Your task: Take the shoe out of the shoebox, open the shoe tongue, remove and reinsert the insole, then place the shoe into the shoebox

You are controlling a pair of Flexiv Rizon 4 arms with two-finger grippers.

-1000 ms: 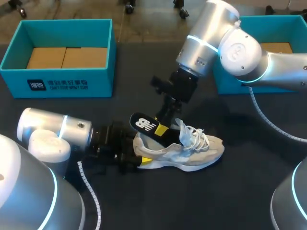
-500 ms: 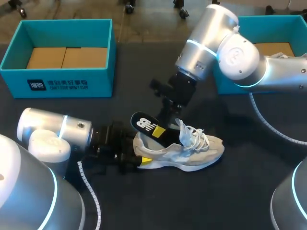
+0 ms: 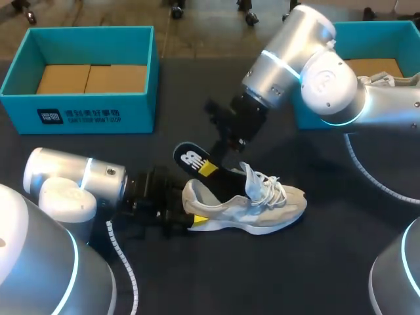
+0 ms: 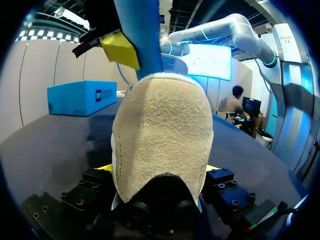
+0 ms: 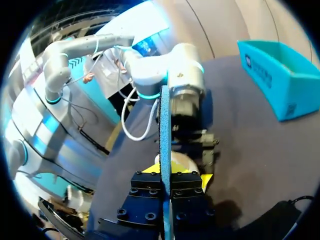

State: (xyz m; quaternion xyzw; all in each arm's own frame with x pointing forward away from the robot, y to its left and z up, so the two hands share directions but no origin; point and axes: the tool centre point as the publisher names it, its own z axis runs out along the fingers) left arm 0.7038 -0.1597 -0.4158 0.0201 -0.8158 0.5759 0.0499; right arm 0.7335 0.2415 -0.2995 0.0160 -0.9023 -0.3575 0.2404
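A beige shoe [image 3: 262, 203] stands upright on the dark table, toe to the right. My left gripper [image 3: 187, 213] grips its heel from both sides; in the left wrist view the heel [image 4: 160, 130] fills the space between its fingers [image 4: 102, 167]. The black-topped insole [image 3: 192, 159] sticks up out of the shoe's opening, tilted left. My right gripper [image 3: 209, 168] is shut on it from above. In the right wrist view the insole [image 5: 165, 130] stands edge-on between the closed pads, with the shoe [image 5: 176, 162] and my left arm [image 5: 185, 90] beyond.
A teal shoebox [image 3: 79, 111] with brown cardboard inside stands at the back left. A second teal shoebox [image 3: 308, 115] stands at the back right, partly behind my right arm. Open dark table lies in front of and to the right of the shoe.
The right gripper has closed on the insole and drawn it up and to the left, farther out of the shoe. The left arm and shoe have stayed put.
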